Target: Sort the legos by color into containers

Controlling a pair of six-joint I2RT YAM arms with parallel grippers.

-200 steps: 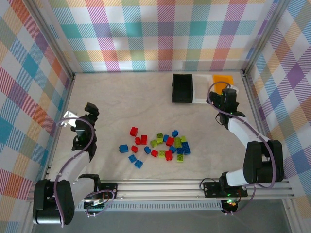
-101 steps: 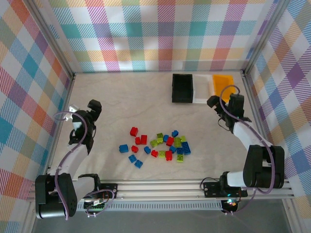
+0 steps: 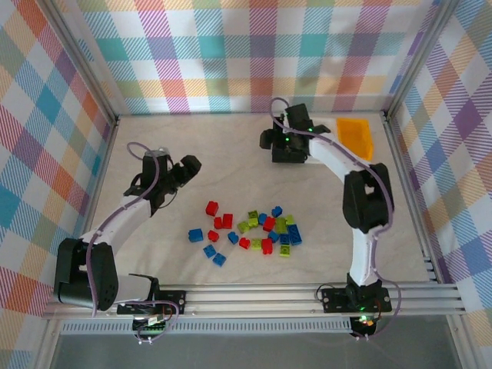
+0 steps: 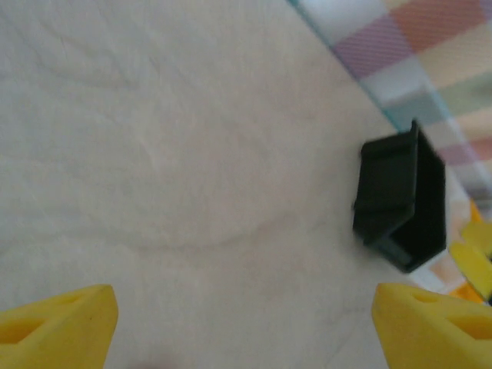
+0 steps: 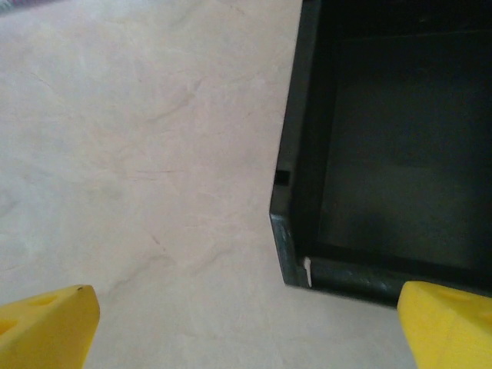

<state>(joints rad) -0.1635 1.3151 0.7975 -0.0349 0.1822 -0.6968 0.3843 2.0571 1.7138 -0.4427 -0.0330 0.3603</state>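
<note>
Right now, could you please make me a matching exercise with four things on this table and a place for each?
Things:
1. left hand
2. right hand
3. orange-yellow bin
4. legos

Places:
a. far side, towards the right wall
b. near middle of the table
c. over a corner of the black bin
d. over bare table, left of centre

Pairs: 1-d, 2-c, 3-a, 4-b

Table (image 3: 192, 146): pale beige top, faint marble veining.

Legos (image 3: 254, 228): loose scatter at middle of top, toward near edge.
- Red brick (image 3: 211, 207) on far-left fringe of scatter.
- Blue brick (image 3: 196, 235) leftmost, two more blue just nearer and to its right.
- Right half of scatter: tight knot of lime, red and blue, many touching.

Black bin (image 3: 292, 157): far side, right of middle, open top, dark inside.

Orange-yellow bin (image 3: 355, 135): further right, by far-right corner.

Both bins well apart from scatter.
</note>
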